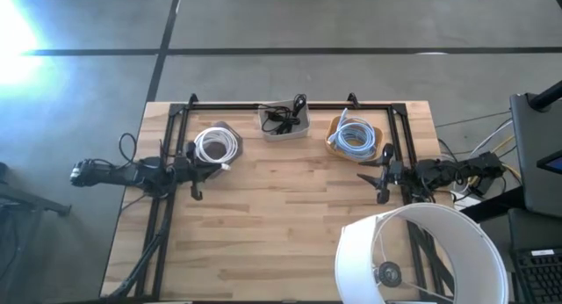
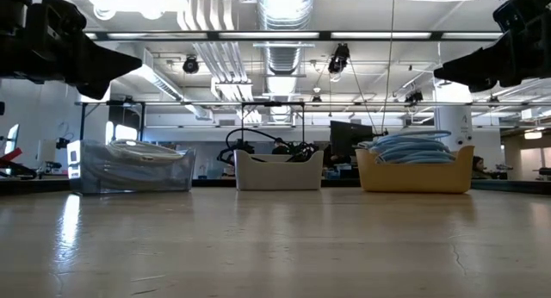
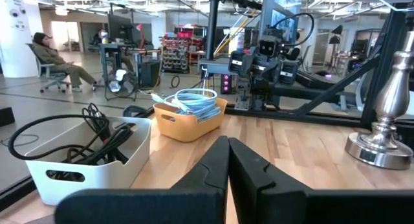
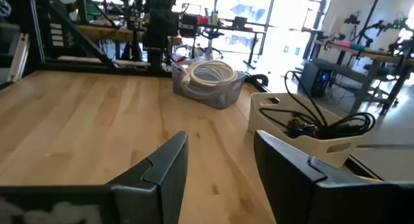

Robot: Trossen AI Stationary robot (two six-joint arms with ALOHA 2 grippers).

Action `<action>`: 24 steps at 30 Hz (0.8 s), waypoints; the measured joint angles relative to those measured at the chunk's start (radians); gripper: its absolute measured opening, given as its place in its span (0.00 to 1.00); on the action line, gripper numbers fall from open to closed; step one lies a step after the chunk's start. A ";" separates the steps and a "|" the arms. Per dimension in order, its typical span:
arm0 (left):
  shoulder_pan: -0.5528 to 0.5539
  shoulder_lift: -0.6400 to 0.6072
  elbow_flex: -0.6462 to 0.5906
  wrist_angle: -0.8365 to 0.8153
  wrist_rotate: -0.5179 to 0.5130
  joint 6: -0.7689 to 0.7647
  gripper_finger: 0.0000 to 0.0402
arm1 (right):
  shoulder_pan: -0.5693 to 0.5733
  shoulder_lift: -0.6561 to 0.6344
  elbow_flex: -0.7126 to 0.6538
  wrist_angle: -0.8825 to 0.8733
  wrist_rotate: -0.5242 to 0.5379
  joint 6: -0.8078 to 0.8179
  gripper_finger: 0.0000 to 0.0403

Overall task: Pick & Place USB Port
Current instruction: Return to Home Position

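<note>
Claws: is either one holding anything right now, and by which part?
Nothing is held. The left claw is shut on nothing; the right claw is open and empty.

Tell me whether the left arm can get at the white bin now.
Probably yes: the left end effector faces open table, and the white bin lies ahead; only the white-cable bin sits beside it.

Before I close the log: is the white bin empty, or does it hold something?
Not empty: black cables lie tangled inside the white bin, with loops rising above its rim.
</note>
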 joint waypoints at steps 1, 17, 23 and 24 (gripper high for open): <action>0.000 0.000 0.000 0.000 0.000 0.000 0.03 | 0.000 0.000 0.000 0.000 0.000 -0.006 0.42; 0.000 0.000 0.000 0.000 0.000 0.000 0.03 | 0.000 0.000 0.000 0.000 -0.002 0.001 0.42; 0.000 0.000 0.000 0.000 0.000 0.000 0.03 | 0.000 0.000 0.000 0.000 -0.002 0.001 0.42; 0.000 0.000 0.000 0.000 0.000 0.000 0.03 | 0.000 0.000 0.000 0.000 -0.002 0.002 0.42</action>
